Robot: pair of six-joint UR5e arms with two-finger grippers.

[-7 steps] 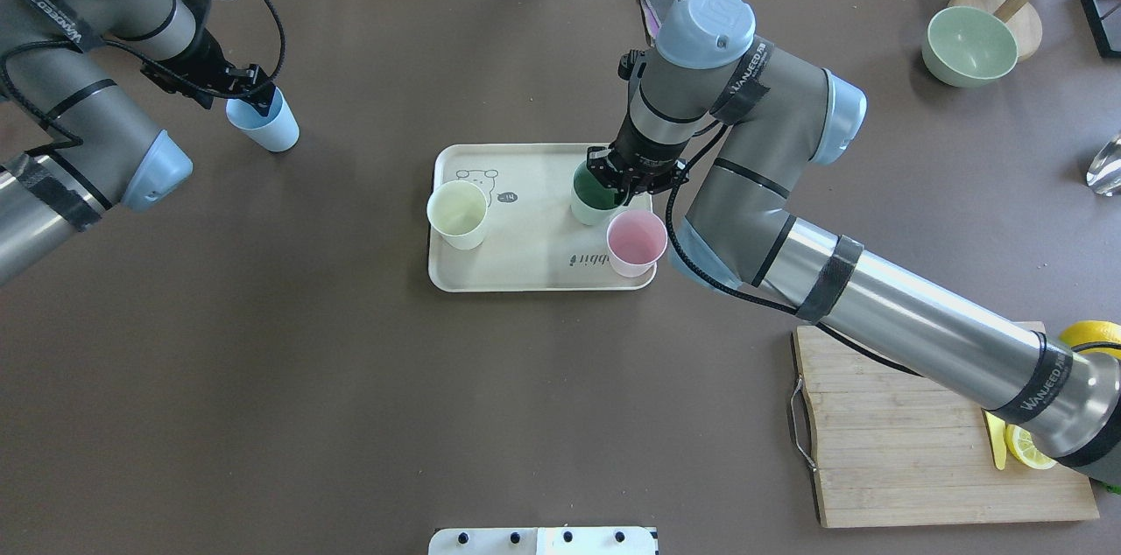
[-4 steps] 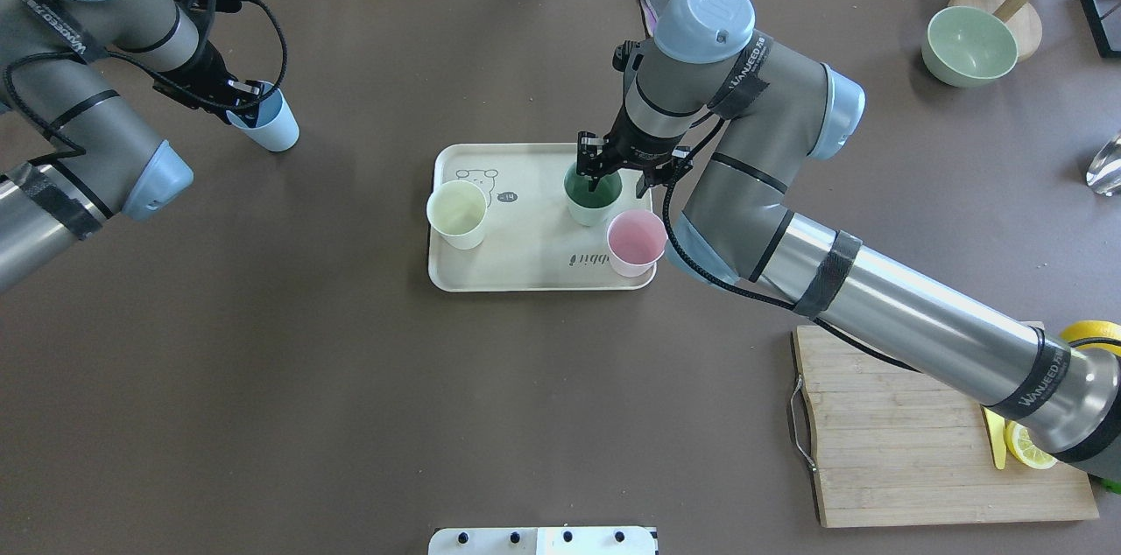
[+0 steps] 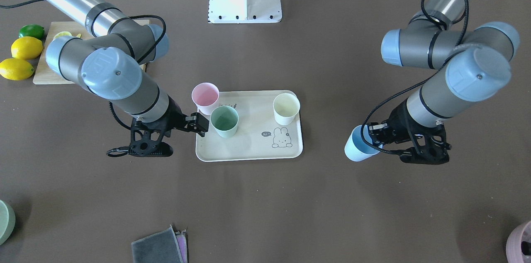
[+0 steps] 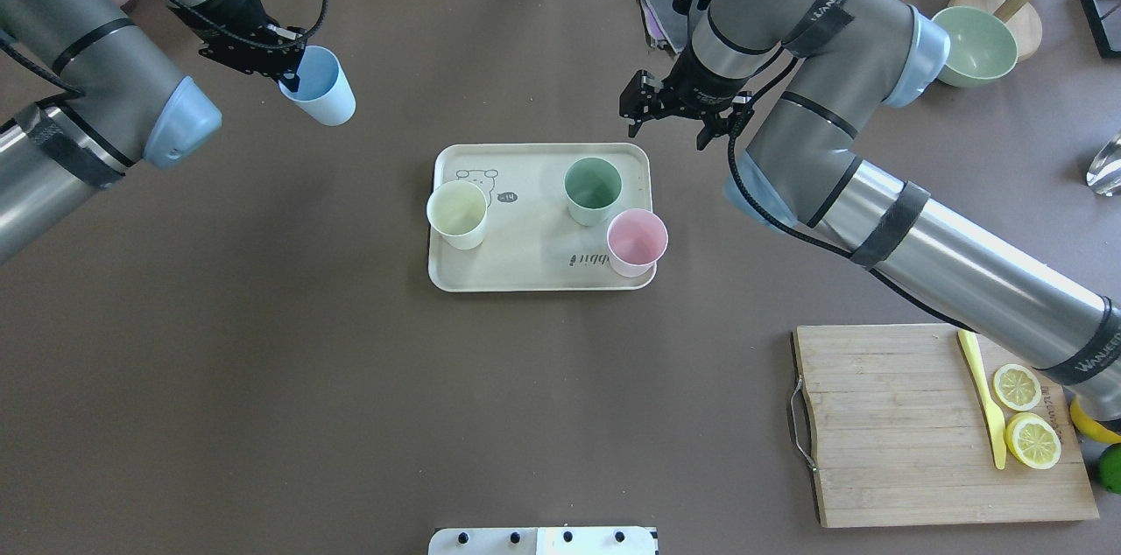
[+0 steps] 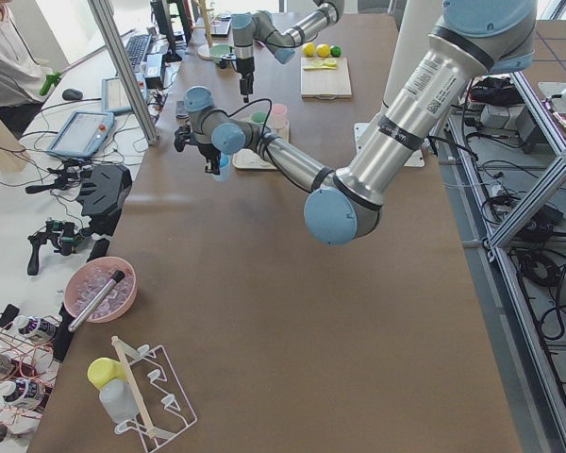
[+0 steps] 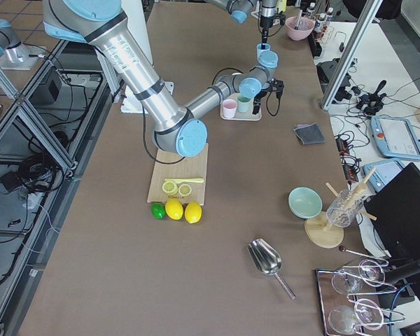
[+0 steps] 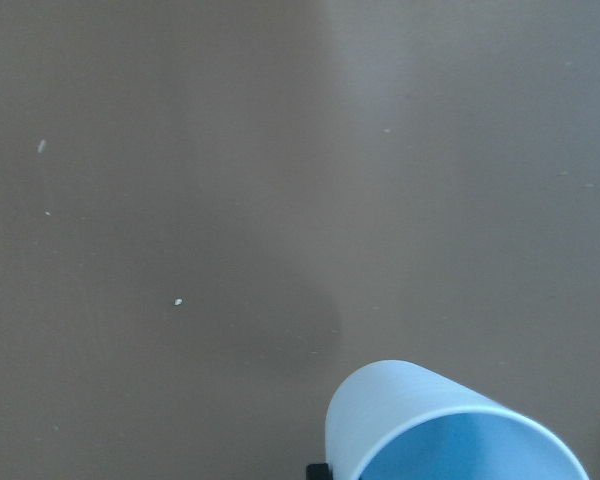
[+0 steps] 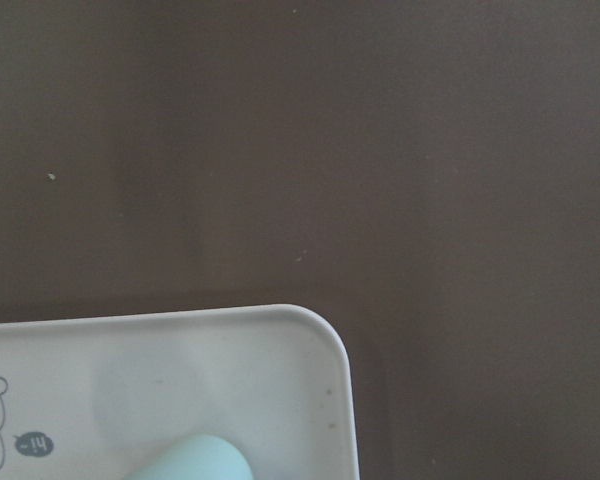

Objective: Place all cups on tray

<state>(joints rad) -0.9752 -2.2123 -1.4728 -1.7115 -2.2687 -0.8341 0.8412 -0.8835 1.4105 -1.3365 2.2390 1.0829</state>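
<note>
The cream tray (image 4: 534, 231) (image 3: 249, 142) holds the cream-white cup (image 4: 457, 214) (image 3: 286, 108), the sage green cup (image 4: 593, 190) (image 3: 224, 121) and the pink cup (image 4: 637, 242) (image 3: 205, 98), all upright. My right gripper (image 4: 673, 117) (image 3: 195, 124) is open and empty, raised beyond the tray's far right corner. Its wrist view shows that tray corner (image 8: 230, 380) and the green cup's lower outer side. My left gripper (image 4: 289, 78) (image 3: 375, 136) is shut on the rim of the light blue cup (image 4: 320, 95) (image 3: 357, 149) (image 7: 450, 425) and holds it tilted above the table, left of the tray.
A bamboo cutting board (image 4: 911, 424) with lemon slices (image 4: 1020, 386) and a yellow knife (image 4: 981, 397) lies at the near right. A pale green bowl (image 4: 972, 47) stands at the far right. A grey cloth (image 4: 661, 3) lies beyond the tray. A mauve pot (image 3: 520, 240) is cut off at the edge.
My right gripper let go of the green cup on the tray, then rose and drew back beyond the tray. My left gripper closed on the blue cup, lifted it and carried it rightward.
</note>
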